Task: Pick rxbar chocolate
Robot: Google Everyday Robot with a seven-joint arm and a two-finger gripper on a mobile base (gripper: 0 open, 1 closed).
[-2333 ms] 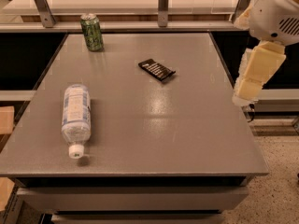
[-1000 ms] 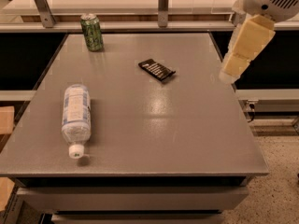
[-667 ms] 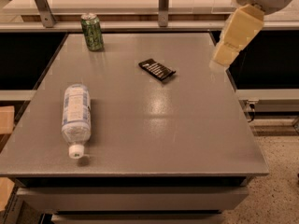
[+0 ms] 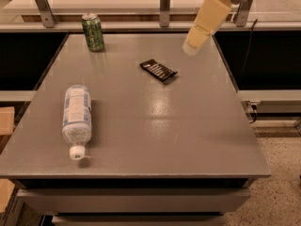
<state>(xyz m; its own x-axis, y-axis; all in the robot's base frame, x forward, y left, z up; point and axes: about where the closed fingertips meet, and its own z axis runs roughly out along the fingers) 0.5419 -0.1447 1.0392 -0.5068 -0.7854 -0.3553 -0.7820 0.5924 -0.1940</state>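
Observation:
The rxbar chocolate [image 4: 158, 70] is a small flat black wrapped bar with thin white lines. It lies flat on the grey table [image 4: 155, 126], in the far middle part. My gripper [image 4: 192, 46] hangs from the top right, its cream-coloured body slanting down to the left. It is in the air above the far right part of the table, to the right of the bar and a little beyond it. It holds nothing that I can see.
A green can [image 4: 93, 32] stands upright at the table's far left. A clear water bottle [image 4: 76, 118] lies on its side at the near left, white cap toward me. A railing with metal posts [image 4: 164, 4] runs behind the table.
My gripper has moved from beside the table's right edge up and to the left, toward the far side, ending closer to the bar. The bar, can and bottle have not moved.

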